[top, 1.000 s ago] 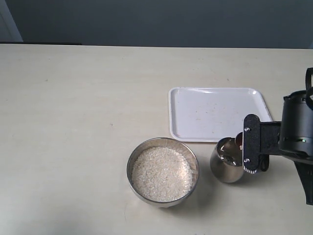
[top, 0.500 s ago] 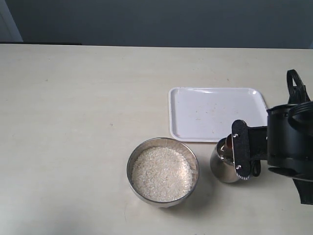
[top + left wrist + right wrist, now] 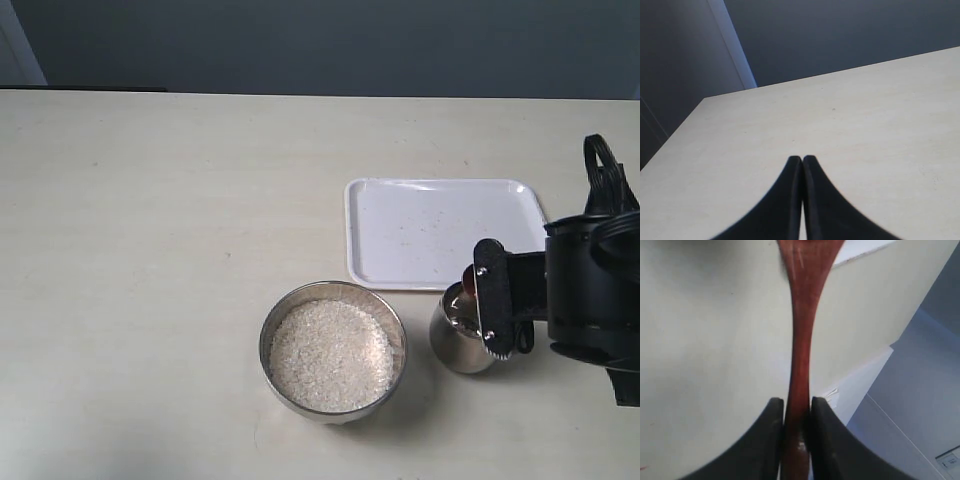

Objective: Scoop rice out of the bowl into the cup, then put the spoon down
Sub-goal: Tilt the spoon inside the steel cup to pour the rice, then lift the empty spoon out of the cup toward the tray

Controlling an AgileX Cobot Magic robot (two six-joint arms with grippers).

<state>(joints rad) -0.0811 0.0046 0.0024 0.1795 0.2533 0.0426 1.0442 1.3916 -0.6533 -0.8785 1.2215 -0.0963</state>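
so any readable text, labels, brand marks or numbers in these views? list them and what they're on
No legible text in any view.
white tray: no print, only scattered dark specks.
bowl, cup, spoon: no markings visible.
small pale panel in the background of the right wrist view: faint marks, too blurred to read.

The exterior camera stands high and looks steeply down on the pale beige worktop (image 3: pixel 150 250), with the dark wall (image 3: pixel 350 45) behind its far edge. My left wrist camera sits low behind my left tool (image 3: pixel 801 161) and faces over bare worktop to that wall. My right wrist camera is very near my right tool (image 3: pixel 796 404) and looks along the slim reddish-brown wooden spoon (image 3: pixel 801 330). The exterior view shares this tool and the worktop.
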